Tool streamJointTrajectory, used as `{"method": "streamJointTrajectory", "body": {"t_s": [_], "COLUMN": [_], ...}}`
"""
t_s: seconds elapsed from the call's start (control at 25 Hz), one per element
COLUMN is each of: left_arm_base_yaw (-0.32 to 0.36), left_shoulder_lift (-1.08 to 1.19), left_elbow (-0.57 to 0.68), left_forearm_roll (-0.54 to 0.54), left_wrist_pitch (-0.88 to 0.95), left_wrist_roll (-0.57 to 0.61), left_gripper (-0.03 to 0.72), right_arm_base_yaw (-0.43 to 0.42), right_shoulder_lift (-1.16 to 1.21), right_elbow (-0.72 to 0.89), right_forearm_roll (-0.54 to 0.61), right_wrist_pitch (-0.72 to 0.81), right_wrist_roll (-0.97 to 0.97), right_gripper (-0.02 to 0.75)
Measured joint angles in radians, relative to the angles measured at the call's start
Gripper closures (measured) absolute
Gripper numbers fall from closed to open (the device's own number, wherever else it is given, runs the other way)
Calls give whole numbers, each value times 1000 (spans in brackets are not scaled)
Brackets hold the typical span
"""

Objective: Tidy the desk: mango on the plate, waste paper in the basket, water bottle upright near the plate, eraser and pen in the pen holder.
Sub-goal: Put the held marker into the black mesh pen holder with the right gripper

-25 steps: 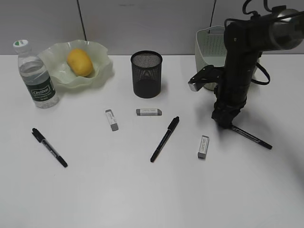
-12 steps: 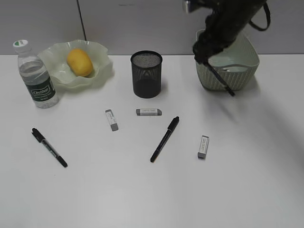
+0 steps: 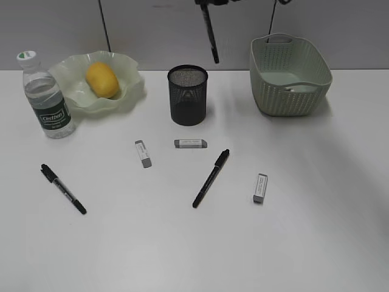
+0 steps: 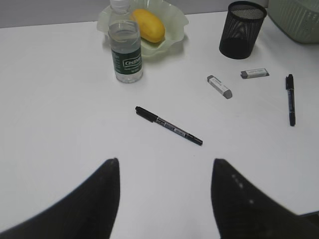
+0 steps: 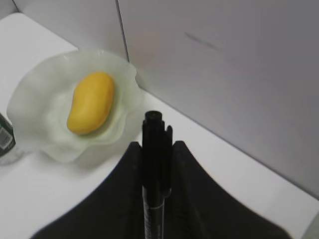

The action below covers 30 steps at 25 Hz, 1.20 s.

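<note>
Black pen point(image 5: 153, 174) clenched in right pincer point(image 5: 155, 148), fingers pressed on either side of barrel. Left pincer point(image 4: 164, 169) released and empty, jaws spread, hung over bare counter point(image 4: 60, 114) well apart from every item.

Position of held pen point(image 3: 211, 33): in the air, clear of counter, above and slightly to the right of pen holder point(image 3: 188, 95) as seen in exterior view; not yet inside. Long axis near-vertical with a slight lean, free end pointed down, lower tip a little to the right of upper part. Right pincer itself mostly cut off at top edge of exterior view.

Judged done:
- mango point(image 3: 101, 79) lay on plate point(image 3: 130, 64), long axis tilted across the dish.
- water bottle point(image 3: 47, 100) stood upright, cap up, just beside plate.
- pale scrap, likely waste paper point(image 3: 296, 88), lay inside basket point(image 3: 290, 103); too small to confirm.

Judged in hand: held pen to be lowered into pen holder.

Judged left:
- two loose pens flat on counter, one at left point(image 3: 63, 188) lying diagonally, one at centre point(image 3: 211, 178) lying diagonally the other way.
- three erasers flat on counter: point(image 3: 143, 153) and point(image 3: 191, 143) in front of pen holder, point(image 3: 260, 188) further right.

Pen holder appeared empty.
</note>
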Motion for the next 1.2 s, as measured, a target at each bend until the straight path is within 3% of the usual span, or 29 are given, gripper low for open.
{"method": "streamJointTrajectory", "body": {"t_s": [0.4, 0.96, 1.08, 1.2], "left_arm_base_yaw": [0, 0, 0, 0], "left_shoulder_lift": [0, 0, 0, 0], "left_elbow": [0, 0, 0, 0], "left_forearm_roll": [0, 0, 0, 0], "left_wrist_pitch": [0, 0, 0, 0], "left_wrist_roll": [0, 0, 0, 0], "left_gripper": [246, 251, 251, 251], "right_arm_base_yaw": [64, 64, 64, 64], "right_shoulder_lift": [95, 213, 215, 216], "right_elbow": [0, 0, 0, 0], "right_forearm_roll": [8, 22, 23, 23], "right_wrist_pitch": [-218, -201, -187, -172], "right_wrist_roll": [-2, -3, -2, -1], "right_gripper": [588, 589, 554, 453]}}
